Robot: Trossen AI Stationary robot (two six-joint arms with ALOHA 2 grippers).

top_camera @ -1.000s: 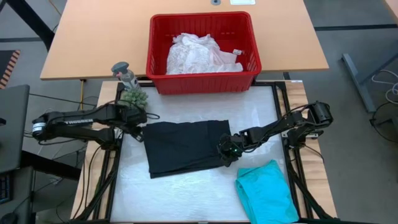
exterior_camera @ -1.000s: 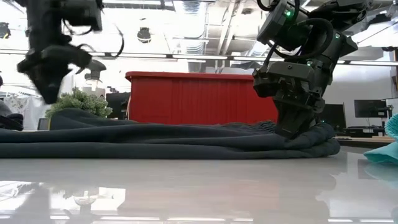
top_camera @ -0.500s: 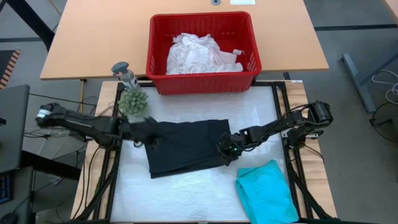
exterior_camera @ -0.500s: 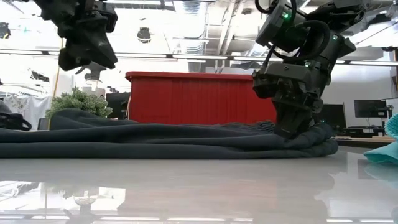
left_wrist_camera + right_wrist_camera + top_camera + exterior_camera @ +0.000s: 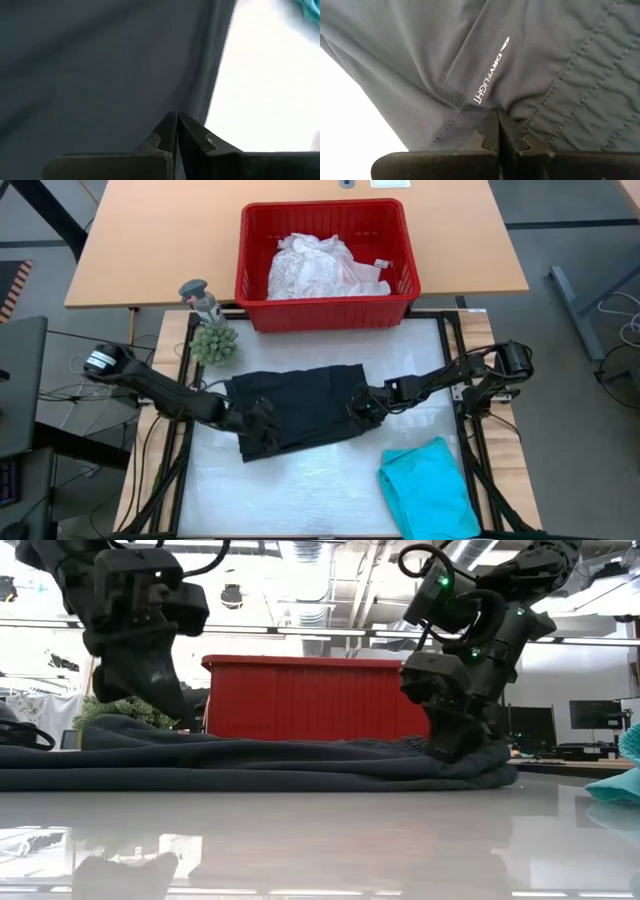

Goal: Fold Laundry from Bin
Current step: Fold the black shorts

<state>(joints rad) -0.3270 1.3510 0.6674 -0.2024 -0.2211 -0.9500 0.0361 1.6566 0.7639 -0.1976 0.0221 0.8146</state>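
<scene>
Mid-surface, the black garment point(image 5: 300, 408) has the empty, closed left hand point(image 5: 262, 420) above it at eight o'clock and is pinched by the closed right hand point(image 5: 362, 408) at three; folding over likely follows.

One text can be read — "DRYFLIGHT", printed in white on the black garment point(image 5: 470, 60) beside a small logo.

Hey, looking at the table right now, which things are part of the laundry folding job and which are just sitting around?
Part of the job:
black garment, pinched by the right gripper
teal garment
white lacy top
red bin

Just lying about:
small green plant
grey spray bottle
</scene>
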